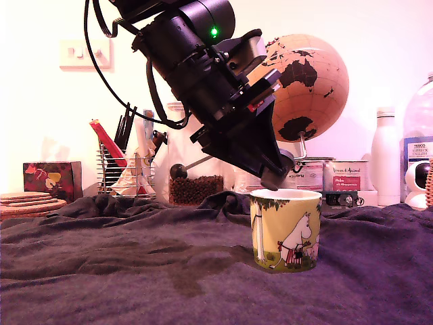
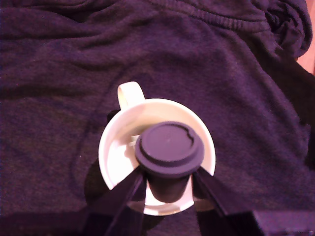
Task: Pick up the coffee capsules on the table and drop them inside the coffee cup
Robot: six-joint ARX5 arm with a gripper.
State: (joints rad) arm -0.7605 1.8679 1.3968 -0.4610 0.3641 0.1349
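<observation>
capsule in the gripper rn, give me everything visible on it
The capsule looks dark purple-grey here, likely plastic: a round, flat, rimmed top with a small nick on its edge, and a narrower body beneath. It sits upright, top facing the wrist camera, pinched by its body between the two fingers of the gripper, over the open mouth of the coffee cup.

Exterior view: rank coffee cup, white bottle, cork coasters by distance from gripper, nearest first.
1. coffee cup, directly under the gripper holding a coffee capsule.
2. white bottle, back right in the exterior view.
3. cork coasters, that view's far left.
</observation>
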